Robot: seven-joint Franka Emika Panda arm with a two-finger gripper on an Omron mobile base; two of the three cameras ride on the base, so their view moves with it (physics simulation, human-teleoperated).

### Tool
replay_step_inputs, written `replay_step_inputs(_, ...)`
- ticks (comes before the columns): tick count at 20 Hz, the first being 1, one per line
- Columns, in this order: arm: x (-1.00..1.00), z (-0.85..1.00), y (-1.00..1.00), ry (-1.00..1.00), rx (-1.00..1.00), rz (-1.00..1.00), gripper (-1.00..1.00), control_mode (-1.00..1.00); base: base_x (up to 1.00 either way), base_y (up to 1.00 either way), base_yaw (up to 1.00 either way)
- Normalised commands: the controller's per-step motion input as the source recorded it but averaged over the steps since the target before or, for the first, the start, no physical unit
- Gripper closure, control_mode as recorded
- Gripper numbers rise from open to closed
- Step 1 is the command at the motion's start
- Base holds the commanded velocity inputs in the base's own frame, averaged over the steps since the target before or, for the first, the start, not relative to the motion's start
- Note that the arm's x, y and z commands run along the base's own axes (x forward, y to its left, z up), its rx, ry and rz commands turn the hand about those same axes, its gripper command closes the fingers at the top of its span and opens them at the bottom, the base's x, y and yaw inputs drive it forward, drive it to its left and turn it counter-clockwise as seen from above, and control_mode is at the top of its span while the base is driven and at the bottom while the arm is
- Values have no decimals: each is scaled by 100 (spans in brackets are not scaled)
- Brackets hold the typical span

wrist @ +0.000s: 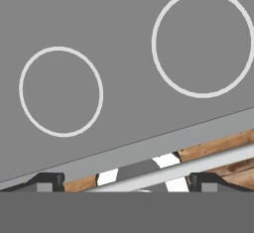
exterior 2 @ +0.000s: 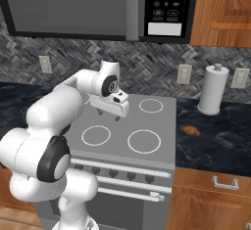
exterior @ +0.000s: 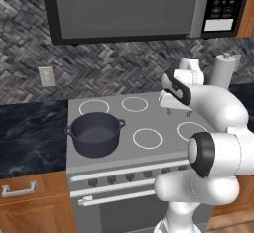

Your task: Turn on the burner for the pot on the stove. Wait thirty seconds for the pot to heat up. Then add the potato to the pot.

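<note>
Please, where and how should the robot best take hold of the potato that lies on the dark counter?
Probably grip the potato across its short width, coming straight down from above. It lies flat and low on the dark counter, right of the stove, so its sides are free. The paper towel roll stands behind it, apart. The gripper is open.

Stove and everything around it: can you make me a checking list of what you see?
Surface: stove top is flat grey with white burner rings; dark stone counter on both sides.
Job's things: pot sits on the front left burner, looks empty; potato lies on the counter right of the stove; knobs line the stove front.
Clutter: paper towel roll stands upright behind the potato.
Gripper: gripper open, holding nothing, hovering above the stove top.
Cables: nothing seen.
Surroundings: microwave above, wall outlets, wooden cabinets.
</note>
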Motion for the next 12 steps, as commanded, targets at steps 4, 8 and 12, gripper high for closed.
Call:
replay_step_inputs(4, 0, 0, 0, 0, 0, 0, -100, -100, 0, 0, 0)
replay_step_inputs(8, 0, 0, 0, 0, 0, 0, -100, -100, 0, 0, 0)
replay_step_inputs(12, 0, 0, 0, 0, 0, 0, -100, -100, 0, 0, 0)
